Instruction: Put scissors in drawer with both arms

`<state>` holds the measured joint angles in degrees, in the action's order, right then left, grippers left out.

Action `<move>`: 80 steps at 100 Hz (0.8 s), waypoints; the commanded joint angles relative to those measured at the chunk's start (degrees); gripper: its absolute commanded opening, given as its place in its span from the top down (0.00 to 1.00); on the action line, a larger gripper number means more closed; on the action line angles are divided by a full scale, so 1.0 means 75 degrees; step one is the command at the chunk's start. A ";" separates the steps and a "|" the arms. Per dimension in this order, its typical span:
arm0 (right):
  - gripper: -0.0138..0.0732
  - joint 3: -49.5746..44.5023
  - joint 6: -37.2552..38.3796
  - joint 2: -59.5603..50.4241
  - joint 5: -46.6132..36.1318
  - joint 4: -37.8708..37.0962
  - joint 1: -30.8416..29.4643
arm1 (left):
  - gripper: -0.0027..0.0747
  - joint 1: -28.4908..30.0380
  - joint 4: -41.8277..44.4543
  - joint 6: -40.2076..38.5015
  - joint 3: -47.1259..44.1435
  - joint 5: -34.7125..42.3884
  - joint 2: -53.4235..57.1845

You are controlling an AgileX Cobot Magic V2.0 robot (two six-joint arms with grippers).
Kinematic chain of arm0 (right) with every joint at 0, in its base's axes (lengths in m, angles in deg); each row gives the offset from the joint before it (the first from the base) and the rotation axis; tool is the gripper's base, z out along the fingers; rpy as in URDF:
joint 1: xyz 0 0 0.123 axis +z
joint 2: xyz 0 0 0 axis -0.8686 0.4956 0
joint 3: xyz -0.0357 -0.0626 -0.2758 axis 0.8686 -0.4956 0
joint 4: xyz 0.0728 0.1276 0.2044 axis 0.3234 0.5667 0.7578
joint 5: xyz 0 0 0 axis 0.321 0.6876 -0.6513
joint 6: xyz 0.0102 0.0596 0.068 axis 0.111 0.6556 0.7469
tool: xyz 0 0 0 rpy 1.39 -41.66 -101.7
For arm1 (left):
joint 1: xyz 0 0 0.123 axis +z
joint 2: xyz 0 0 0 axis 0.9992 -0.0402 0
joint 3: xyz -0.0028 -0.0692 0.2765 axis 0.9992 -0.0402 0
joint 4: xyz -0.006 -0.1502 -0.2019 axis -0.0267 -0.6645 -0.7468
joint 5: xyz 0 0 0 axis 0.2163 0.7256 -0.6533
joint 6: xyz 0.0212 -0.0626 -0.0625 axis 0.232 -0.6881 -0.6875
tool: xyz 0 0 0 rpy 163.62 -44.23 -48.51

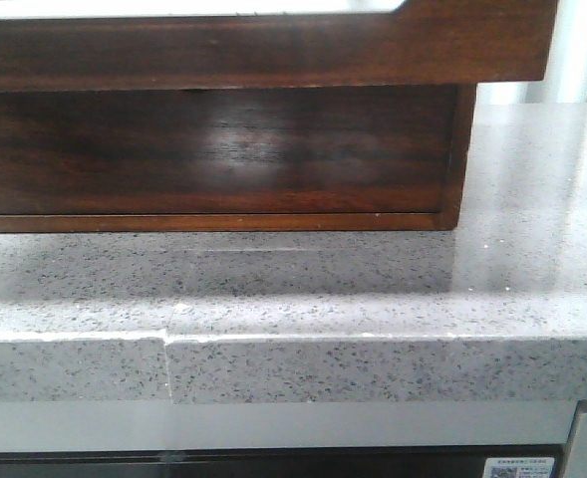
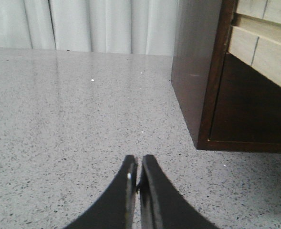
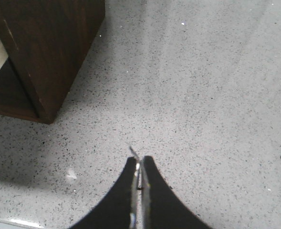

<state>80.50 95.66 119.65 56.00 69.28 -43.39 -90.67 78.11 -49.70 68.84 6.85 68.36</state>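
Note:
The drawer [image 1: 273,50] is a glossy dark reddish-brown board across the top of the front view. Its top edge steps down into a wide cut-out, and it juts out over the cabinet [image 1: 457,159] below. The scissors are out of view in every frame. Neither gripper shows in the front view. My left gripper [image 2: 139,164] is shut with nothing in it, low over the speckled counter [image 2: 73,133], with the cabinet's side [image 2: 192,71] ahead of it. My right gripper [image 3: 138,164] is also shut; a thin grey sliver [image 3: 132,151] pokes out at its tips, and I cannot tell what it is.
The cabinet's corner [image 3: 54,47] stands near my right gripper. Inside the cabinet, pale wooden drawer parts [image 2: 264,43] sit over a dark bay [image 2: 250,109]. The grey counter's front edge [image 1: 293,368] has a seam [image 1: 167,363]. White curtains [image 2: 83,24] hang behind.

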 commanded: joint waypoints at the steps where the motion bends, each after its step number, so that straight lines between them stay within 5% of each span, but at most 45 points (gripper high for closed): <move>1: 0.92 0.0183 0.0001 -0.0017 -0.0477 -0.0172 -0.0036 | 0.99 0.0046 -0.0013 -0.0156 -0.0276 0.0704 0.0238; 80: 0.92 0.0126 0.0001 -0.0055 -0.0596 -0.0172 -0.0023 | 0.99 0.0046 -0.0013 -0.0156 -0.0276 0.0691 0.0238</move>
<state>80.40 95.66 119.65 56.00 69.28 -43.39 -90.67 78.11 -50.14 68.84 7.23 68.36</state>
